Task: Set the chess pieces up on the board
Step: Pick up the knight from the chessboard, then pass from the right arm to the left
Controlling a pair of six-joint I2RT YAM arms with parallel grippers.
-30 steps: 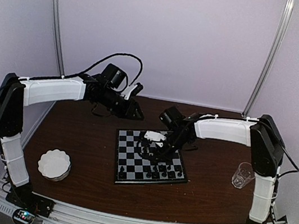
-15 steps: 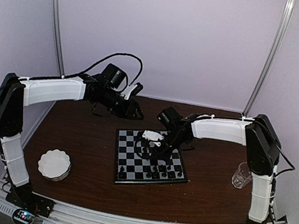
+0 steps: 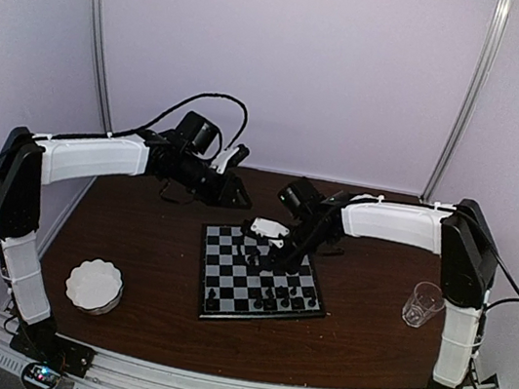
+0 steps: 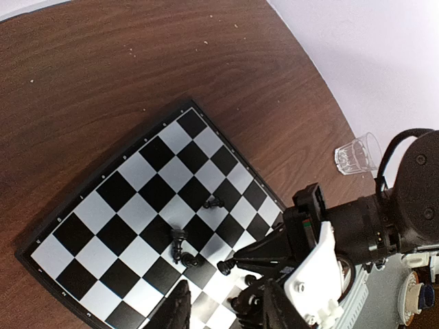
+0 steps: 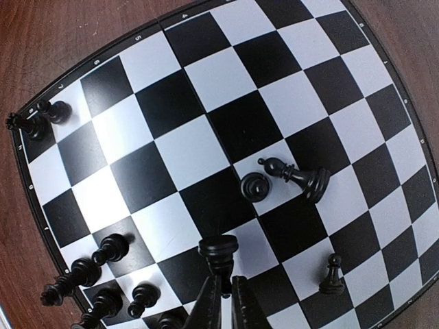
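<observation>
- Table (image 3: 164, 239) of dark brown wood carries everything.
- Left gripper (image 3: 234, 189) hangs over the far part of the table, behind the board's far-left corner. Its jaws are parted and hold nothing.
- Right gripper (image 5: 223, 282) hovers over the board, jaws closed on a black piece (image 5: 218, 248) pinched at the fingertips.
- Board (image 3: 227, 249) lies flat mid-table, turned slightly askew.
- White scalloped dish (image 3: 94, 285) sits near the left front, well apart from the board.
- Small clear glass (image 3: 422, 303) stands to the right.
- Chess pieces (image 5: 96, 271) mostly stand grouped along the board's near edge.
- Toppled piece (image 5: 296, 177), possibly a bishop, lies near mid-board just beside an upright pawn (image 5: 255, 186).
</observation>
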